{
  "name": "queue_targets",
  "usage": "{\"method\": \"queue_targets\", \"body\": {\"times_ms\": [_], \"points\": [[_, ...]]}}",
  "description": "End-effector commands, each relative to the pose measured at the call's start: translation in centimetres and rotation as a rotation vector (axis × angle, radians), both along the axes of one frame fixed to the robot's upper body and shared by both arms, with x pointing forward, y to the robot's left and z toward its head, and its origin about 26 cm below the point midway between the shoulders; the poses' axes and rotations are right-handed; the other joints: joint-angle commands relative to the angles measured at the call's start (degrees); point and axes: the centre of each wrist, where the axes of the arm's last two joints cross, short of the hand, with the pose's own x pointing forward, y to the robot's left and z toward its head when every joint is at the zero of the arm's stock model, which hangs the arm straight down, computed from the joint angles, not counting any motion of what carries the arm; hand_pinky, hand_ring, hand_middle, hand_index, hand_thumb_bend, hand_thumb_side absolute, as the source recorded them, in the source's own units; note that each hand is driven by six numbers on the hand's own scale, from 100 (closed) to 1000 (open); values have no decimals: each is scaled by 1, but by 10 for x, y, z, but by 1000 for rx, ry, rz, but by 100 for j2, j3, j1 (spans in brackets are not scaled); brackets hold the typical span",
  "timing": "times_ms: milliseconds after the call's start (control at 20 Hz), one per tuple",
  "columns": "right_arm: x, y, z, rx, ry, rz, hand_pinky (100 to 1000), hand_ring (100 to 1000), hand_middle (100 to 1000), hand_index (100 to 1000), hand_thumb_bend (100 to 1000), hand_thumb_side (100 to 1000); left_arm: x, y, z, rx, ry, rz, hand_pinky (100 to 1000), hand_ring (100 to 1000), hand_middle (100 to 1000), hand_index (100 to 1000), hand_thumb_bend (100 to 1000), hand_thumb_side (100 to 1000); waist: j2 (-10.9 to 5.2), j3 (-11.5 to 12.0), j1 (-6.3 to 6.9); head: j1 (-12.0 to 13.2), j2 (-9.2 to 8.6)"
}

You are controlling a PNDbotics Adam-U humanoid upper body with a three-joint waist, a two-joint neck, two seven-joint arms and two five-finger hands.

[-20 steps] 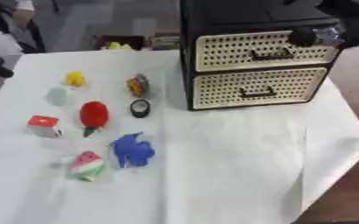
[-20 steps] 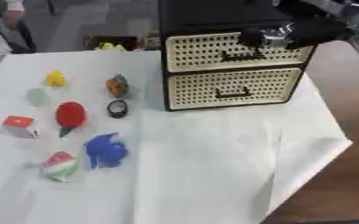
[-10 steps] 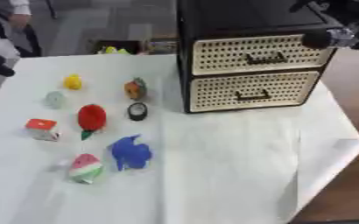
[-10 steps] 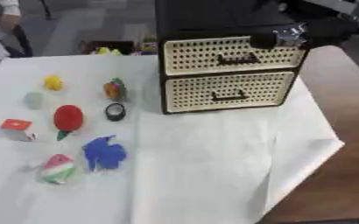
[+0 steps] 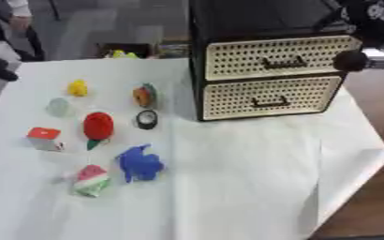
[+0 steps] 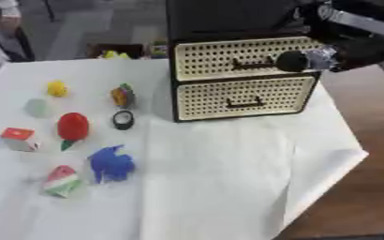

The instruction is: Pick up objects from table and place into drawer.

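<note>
A black drawer unit with two cream perforated drawer fronts stands at the back right; both drawers are closed. My right hand comes in from the upper right and hovers in front of the right end of the upper drawer. Left of the unit, on the white cloth, lie a yellow toy, a pale green round piece, an orange-and-green piece, a black ring, a red strawberry shape, a red-and-white cube, a blue toy and a watermelon slice.
The white cloth covers the table, and its right corner hangs over the brown tabletop. A dark box with yellow things sits beyond the far edge. A person stands at the far left.
The whole scene sits at nearly the same place in the picture. My right hand has moved a little, staying at about the same height. The toys have not moved.
</note>
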Motion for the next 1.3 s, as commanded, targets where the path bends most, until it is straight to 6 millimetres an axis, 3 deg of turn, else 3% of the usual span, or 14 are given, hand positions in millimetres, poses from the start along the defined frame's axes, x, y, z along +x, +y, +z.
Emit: {"method": "queue_targets", "body": {"times_ms": [50,550,1300], "points": [[-6,-2,12,-14,29,6,100,100,100,858,753,1000,-1,2,10,18,-33,-2,553,610,616,802,100,864,-67,0,-17,10,-36],[-1,3,3,-34,99,7,100,100,100,858,782,1000,-1,1,9,19,-30,-9,552,610,616,802,100,867,-36,58,0,-65,-102],[16,10,0,-106,62,2,100,100,100,831,833,1000,-1,-2,8,26,-29,-18,550,610,614,801,100,870,44,165,29,-133,-151]]}}
